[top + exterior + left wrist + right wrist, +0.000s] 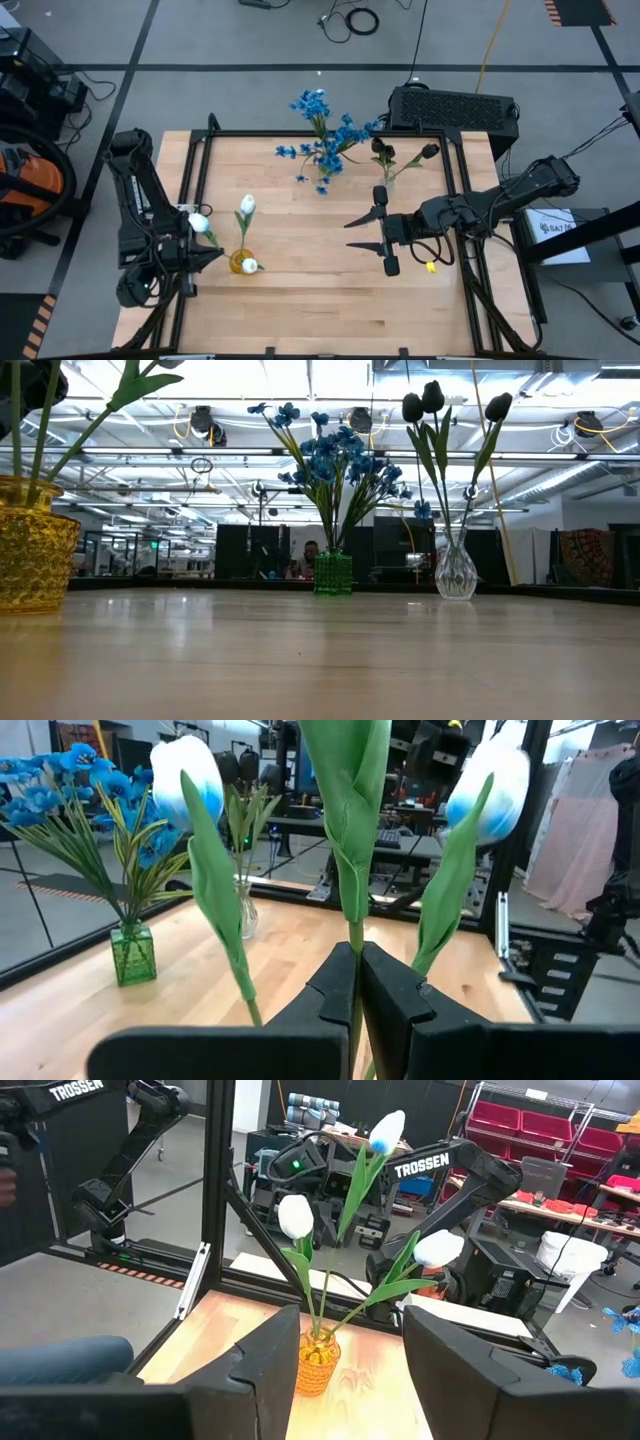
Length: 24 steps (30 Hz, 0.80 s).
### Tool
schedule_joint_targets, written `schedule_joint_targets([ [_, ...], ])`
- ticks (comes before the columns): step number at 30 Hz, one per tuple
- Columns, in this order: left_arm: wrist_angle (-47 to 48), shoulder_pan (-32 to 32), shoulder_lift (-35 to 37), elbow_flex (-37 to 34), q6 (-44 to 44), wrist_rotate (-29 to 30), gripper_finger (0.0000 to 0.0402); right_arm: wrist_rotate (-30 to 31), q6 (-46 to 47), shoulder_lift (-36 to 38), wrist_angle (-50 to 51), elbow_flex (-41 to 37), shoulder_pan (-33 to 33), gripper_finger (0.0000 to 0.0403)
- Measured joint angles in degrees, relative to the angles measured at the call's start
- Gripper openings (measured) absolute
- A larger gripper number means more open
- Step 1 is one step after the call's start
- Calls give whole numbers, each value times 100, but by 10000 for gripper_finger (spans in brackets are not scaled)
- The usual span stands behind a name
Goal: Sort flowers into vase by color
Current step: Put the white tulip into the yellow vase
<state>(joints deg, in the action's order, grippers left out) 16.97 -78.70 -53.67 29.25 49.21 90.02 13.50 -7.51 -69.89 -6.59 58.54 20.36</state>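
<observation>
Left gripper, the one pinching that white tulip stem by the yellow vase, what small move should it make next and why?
Probably open and back away. The left gripper is shut on a green stem, and in the high view that white tulip already leans out of the yellow vase beside two other white blooms, so it looks placed. The right gripper waits open, mid-table.

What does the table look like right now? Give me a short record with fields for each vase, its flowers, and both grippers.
yellow vase: near left of table, holds white tulips
green vase: far side, holds blue flowers
clear vase: far right, holds dark tulips
left gripper: shut on a white tulip stem beside the yellow vase
right gripper: open, empty, over mid-table, facing the yellow vase
</observation>
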Motion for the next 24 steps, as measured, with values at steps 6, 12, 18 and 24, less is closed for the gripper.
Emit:
schedule_joint_targets([
  [6,33,0,0,-165,107,-6,15,0,0,-2,0,0,-2,171],
  [12,80,-9,0,-165,106,-199,16,0,0,-2,2,0,-2,171],
  [18,149,-9,0,-165,153,-455,55,0,3,-2,9,0,-2,171],
  [24,182,-9,17,-165,88,-560,152,0,76,-2,44,0,-2,171],
])
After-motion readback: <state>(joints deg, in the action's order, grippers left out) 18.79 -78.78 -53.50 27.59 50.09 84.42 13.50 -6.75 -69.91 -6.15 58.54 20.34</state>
